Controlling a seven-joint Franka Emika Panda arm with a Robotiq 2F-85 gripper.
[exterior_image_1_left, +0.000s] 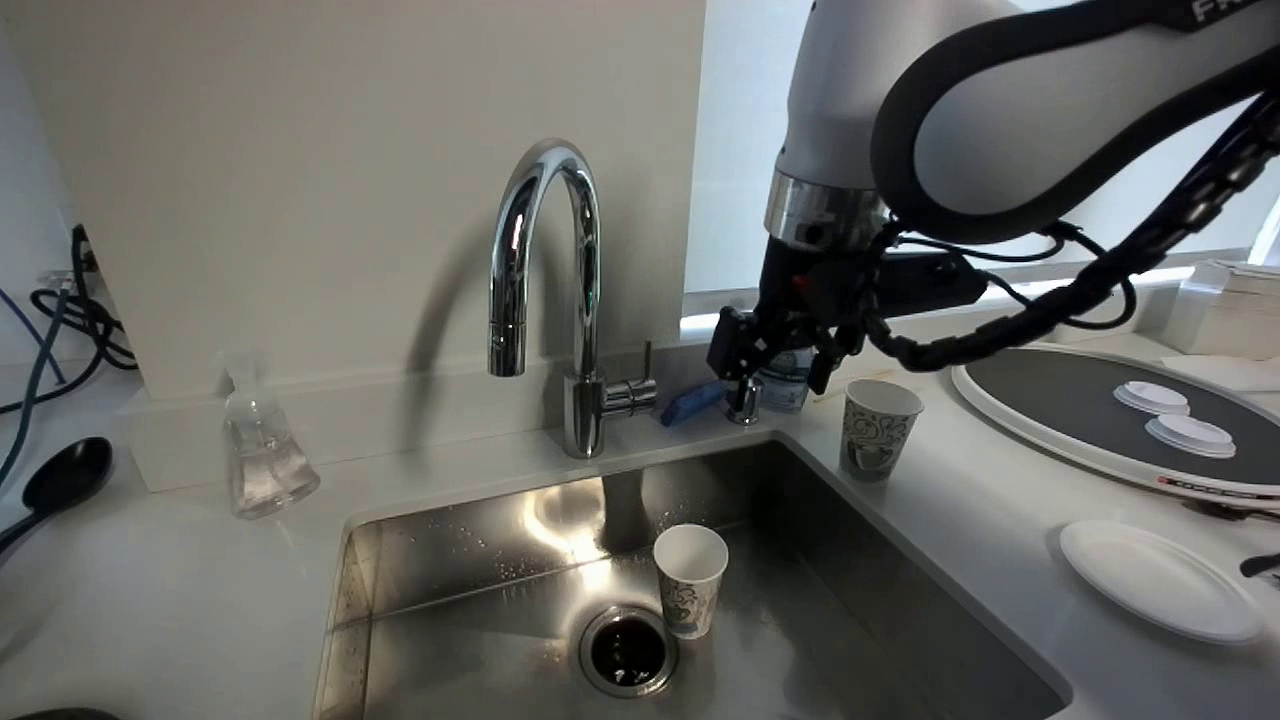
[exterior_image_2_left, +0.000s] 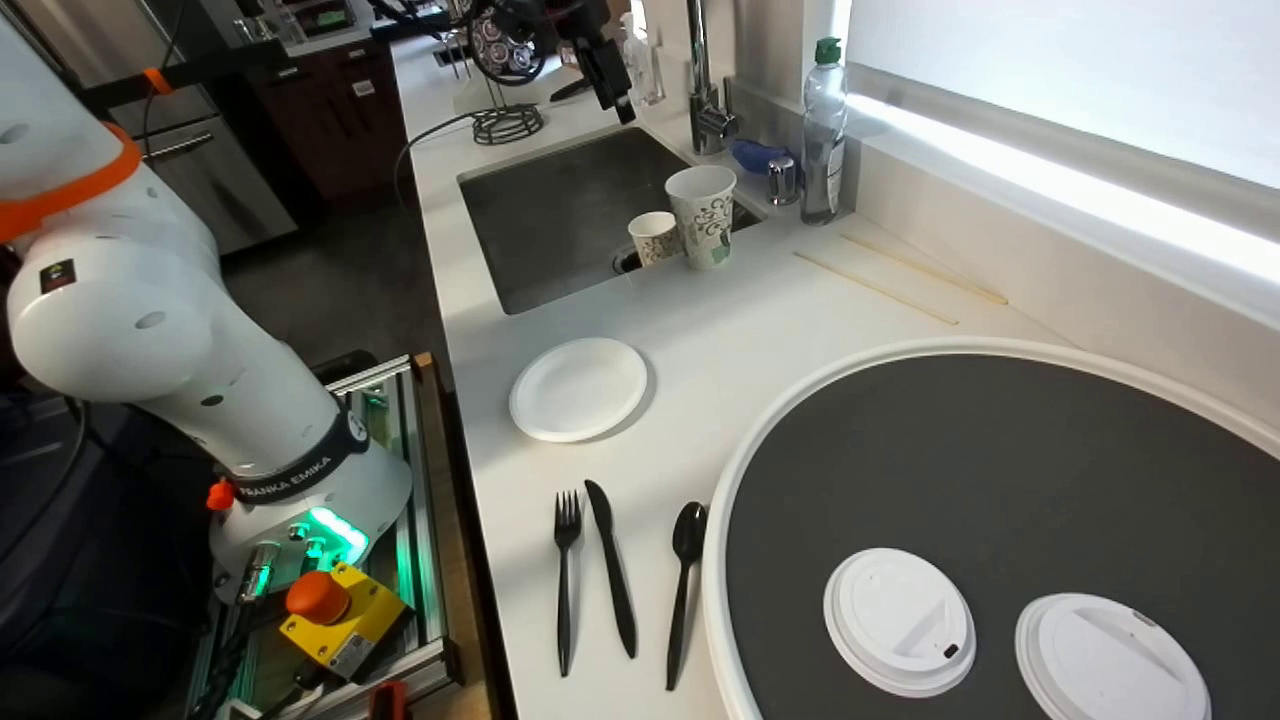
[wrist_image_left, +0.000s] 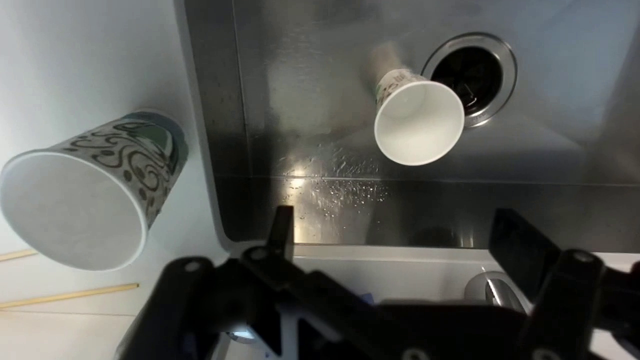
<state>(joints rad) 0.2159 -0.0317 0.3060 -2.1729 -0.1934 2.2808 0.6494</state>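
Observation:
My gripper (wrist_image_left: 395, 225) is open with nothing between its fingers. It hangs above the sink's back rim by the faucet, and it shows in both exterior views (exterior_image_1_left: 772, 370) (exterior_image_2_left: 608, 85). A patterned paper cup (exterior_image_1_left: 690, 590) stands in the metal sink (exterior_image_1_left: 480, 640) beside the drain (exterior_image_1_left: 628, 650); in the wrist view this cup (wrist_image_left: 419, 122) lies ahead of the fingers. Another patterned paper cup (exterior_image_1_left: 875, 430) stands on the counter by the sink's edge, at left in the wrist view (wrist_image_left: 95, 190). Both cups are upright and apart from the gripper.
A chrome faucet (exterior_image_1_left: 582, 300) rises behind the sink. A blue item (exterior_image_2_left: 757, 155), a short chrome fitting (exterior_image_2_left: 783, 180) and a green-capped bottle (exterior_image_2_left: 823, 140) stand nearby. A plate (exterior_image_2_left: 578, 390), black cutlery (exterior_image_2_left: 612, 570), two thin sticks (exterior_image_2_left: 880, 288) and a dark round board (exterior_image_2_left: 950, 450) with white lids lie farther along.

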